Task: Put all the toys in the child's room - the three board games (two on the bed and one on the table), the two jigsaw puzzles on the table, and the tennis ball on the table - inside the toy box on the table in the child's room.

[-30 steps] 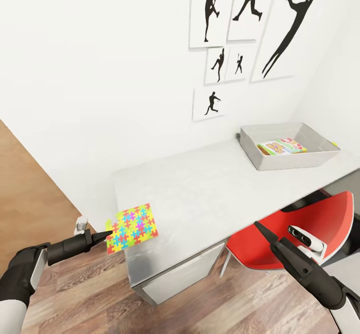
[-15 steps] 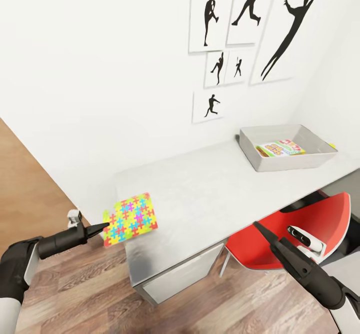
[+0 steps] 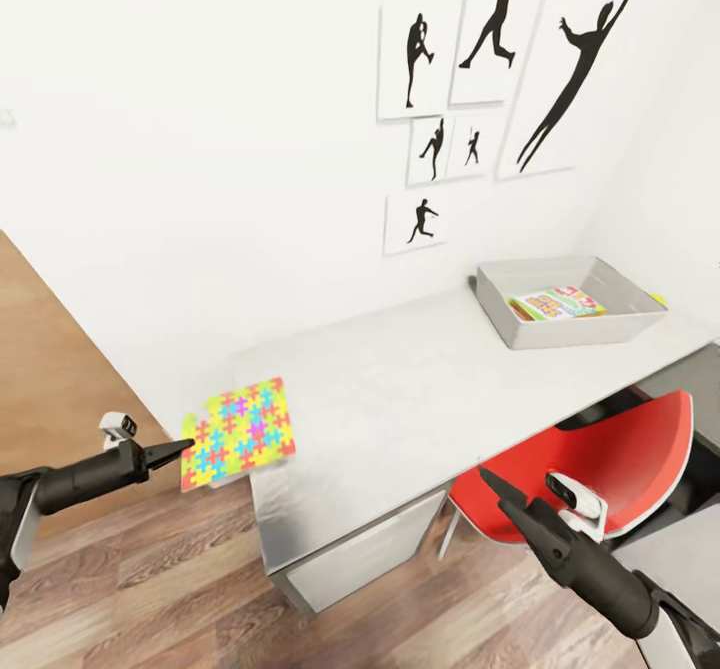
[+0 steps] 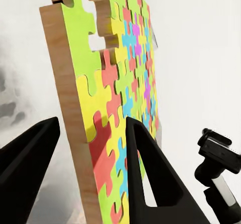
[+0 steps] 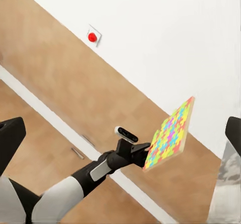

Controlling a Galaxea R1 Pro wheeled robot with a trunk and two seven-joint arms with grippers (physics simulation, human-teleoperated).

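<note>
A jigsaw puzzle (image 3: pixel 238 432), a flat slab of bright interlocking pieces, hangs in the air just off the left end of the table (image 3: pixel 400 389). My left gripper (image 3: pixel 183 447) is shut on its left edge. In the left wrist view the puzzle (image 4: pixel 115 108) stands on edge between the two dark fingers (image 4: pixel 150 174). In the right wrist view the puzzle (image 5: pixel 170 133) shows at the tip of my left arm. The grey toy box (image 3: pixel 500 324) sits at the table's far right with a board game (image 3: pixel 555 304) inside. My right gripper (image 3: pixel 490 481) hovers open and empty below the table's front edge.
A red chair (image 3: pixel 600 459) is tucked under the table beside my right arm. A white drawer unit (image 3: pixel 360 549) sits under the table's left end. A brown wardrobe door (image 3: pixel 50 369) lies at the left, and black silhouette prints (image 3: pixel 500 59) hang above. The floor is wood plank.
My left gripper has carried the puzzle leftwards, off the table's corner into the air. My right gripper has drifted a little left and down. The view has shifted slightly.
</note>
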